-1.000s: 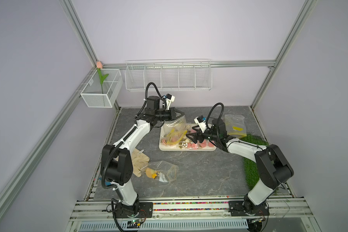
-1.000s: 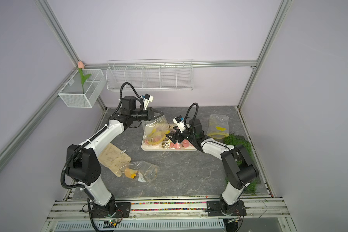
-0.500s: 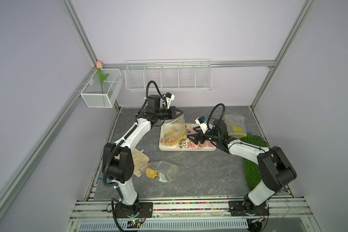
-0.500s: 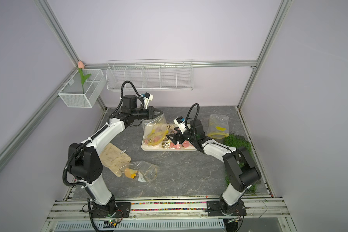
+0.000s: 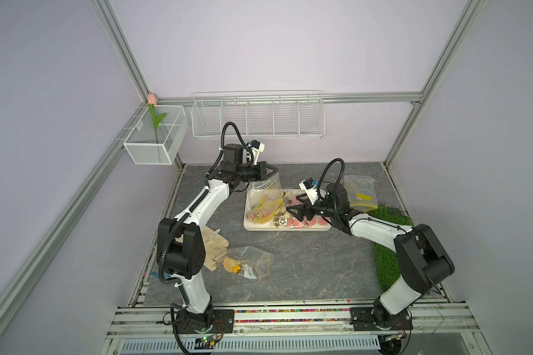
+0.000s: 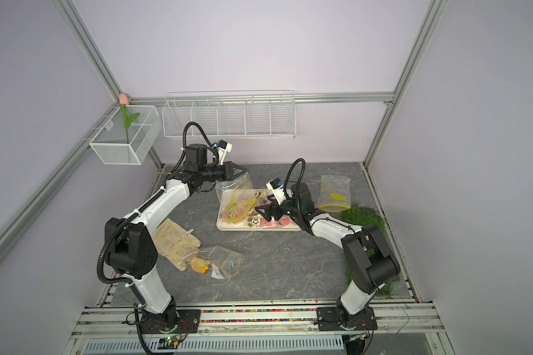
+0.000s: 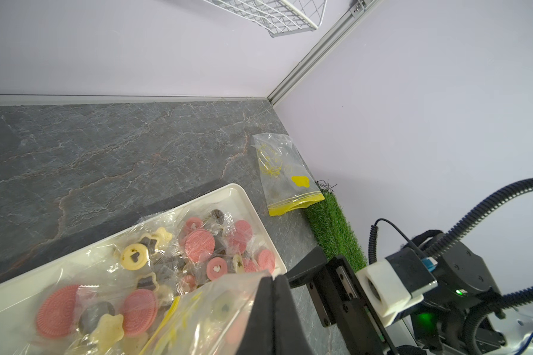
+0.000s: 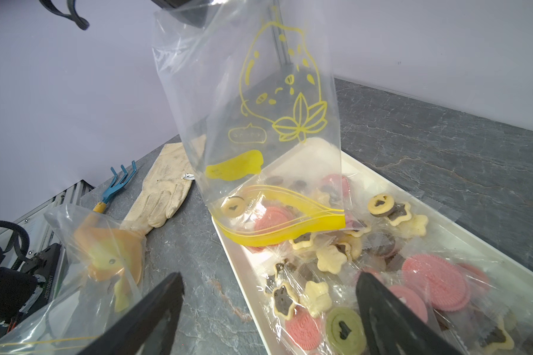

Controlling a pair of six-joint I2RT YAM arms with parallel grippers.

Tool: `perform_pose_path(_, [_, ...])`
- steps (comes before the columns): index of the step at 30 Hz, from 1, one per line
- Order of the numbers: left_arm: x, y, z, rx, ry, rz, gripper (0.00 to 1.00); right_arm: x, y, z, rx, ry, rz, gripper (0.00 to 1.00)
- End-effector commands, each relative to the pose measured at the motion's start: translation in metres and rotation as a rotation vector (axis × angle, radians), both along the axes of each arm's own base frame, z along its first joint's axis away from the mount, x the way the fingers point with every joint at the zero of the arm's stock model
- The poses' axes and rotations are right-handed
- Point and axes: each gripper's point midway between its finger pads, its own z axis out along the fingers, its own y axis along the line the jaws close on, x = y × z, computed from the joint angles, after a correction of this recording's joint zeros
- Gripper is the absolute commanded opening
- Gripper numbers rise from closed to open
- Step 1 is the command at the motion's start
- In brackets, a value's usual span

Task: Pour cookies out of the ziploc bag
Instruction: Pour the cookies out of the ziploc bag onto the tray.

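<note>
A clear ziploc bag with yellow print hangs upside down, its open yellow zip mouth resting on the white tray. My left gripper is shut on the bag's upper edge, as the left wrist view shows at the left gripper. Wrapped cookies, pink, beige and dark, lie spread over the tray, and a few sit inside the bag's mouth. My right gripper is open and holds nothing, low over the tray's front edge beside the bag. In both top views it reaches in from the right.
A second clear bag with an orange piece lies at the front left beside a beige glove and a blue hand rake. An empty ziploc bag and a grass mat are at the right. A wire basket hangs on the back wall.
My left gripper has moved the bag's held edge slightly sideways. My open right gripper has stayed almost still over the tray.
</note>
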Motion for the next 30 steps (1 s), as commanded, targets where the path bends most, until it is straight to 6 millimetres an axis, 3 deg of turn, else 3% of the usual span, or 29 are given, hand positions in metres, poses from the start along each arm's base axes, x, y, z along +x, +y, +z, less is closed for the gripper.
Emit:
perform_pose_path(1, [0.008, 0.008, 0.007, 0.025, -0.045, 0.016, 0.00, -0.007, -0.001, 0.006, 0.019, 0.005, 0.021, 0.91])
perform_pose_path(17, [0.012, 0.025, -0.016, 0.115, -0.046, 0.065, 0.00, -0.012, 0.002, 0.005, 0.028, 0.014, 0.047, 0.93])
perform_pose_path(30, [-0.002, 0.015, -0.001, 0.001, -0.075, -0.014, 0.00, -0.017, 0.001, 0.013, 0.044, 0.012, 0.055, 0.95])
